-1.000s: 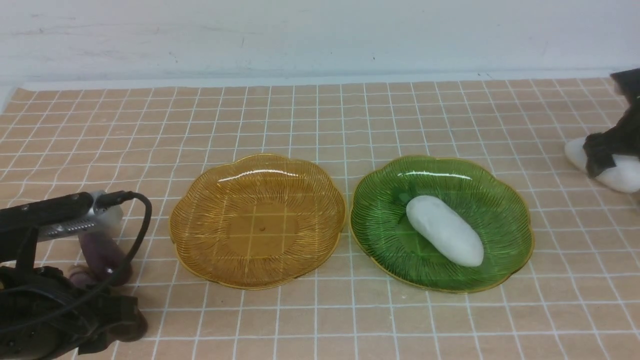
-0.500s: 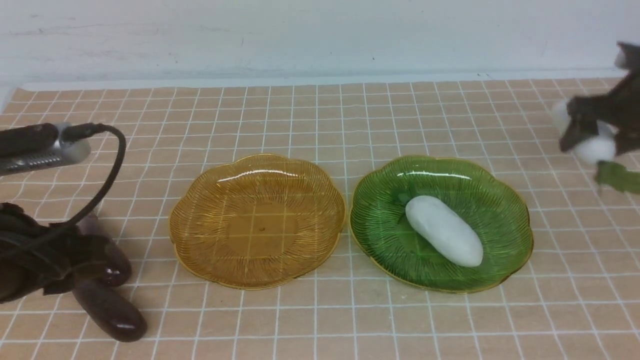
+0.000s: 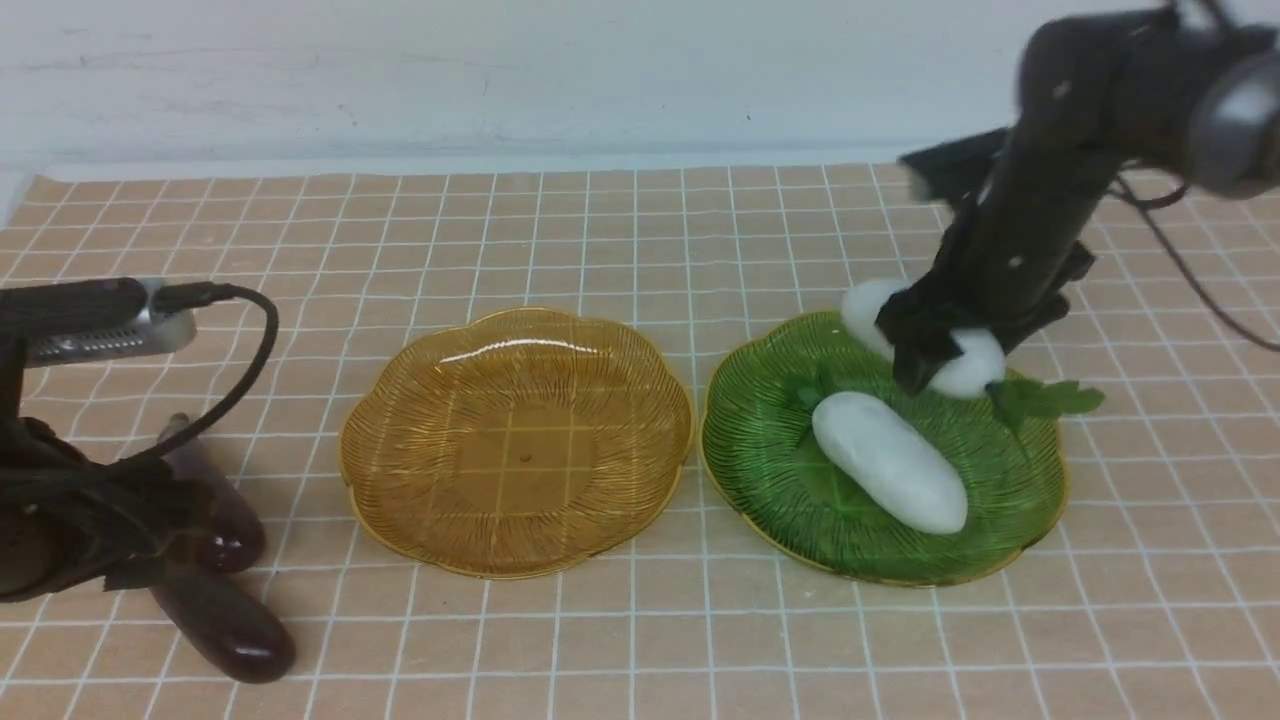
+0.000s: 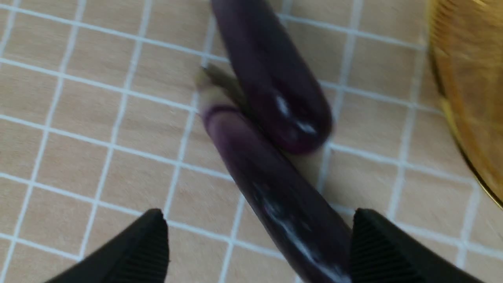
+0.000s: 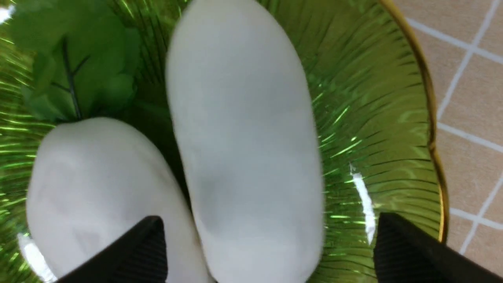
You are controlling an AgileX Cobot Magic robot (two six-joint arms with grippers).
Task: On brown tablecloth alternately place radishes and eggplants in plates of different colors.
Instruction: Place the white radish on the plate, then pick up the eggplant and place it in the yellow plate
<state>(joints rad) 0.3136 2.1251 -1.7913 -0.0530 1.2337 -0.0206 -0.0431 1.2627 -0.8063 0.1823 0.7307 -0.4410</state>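
Tan-brown cloth ruled in thin white squares, the brown tablecloth (image 3: pixel 620 230) covers the work surface. It carries the amber plate (image 3: pixel 520 345), with the green plate (image 3: pixel 780 480) just beside it at its 3 o'clock. Both wrist views are smeared by blur. In the front view the left arm is a dark mass cut off by the frame's edge, so its fingers cannot be made out there. It also hides the stem end of the nearer eggplant (image 3: pixel 220 625), which lies close to the farther eggplant on the cloth at the amber plate's 8 o'clock. The left gripper (image 4: pixel 257 215) hangs low over them with its jaws spread wide. One eggplant runs between the fingers, close to one and clear of the other, and is not gripped. Which of the two it is cannot be told. The first radish (image 3: pixel 888 475) lies across the middle of the green plate. The second radish (image 3: pixel 975 362) sits at that plate's 1 o'clock rim, half hidden by the right arm, its leaves (image 3: pixel 1045 398) hanging over the rim at 2 o'clock. The right gripper (image 5: pixel 268 224) stands over it, jaws wide apart and clamping nothing, with a gap beside the radish between them.
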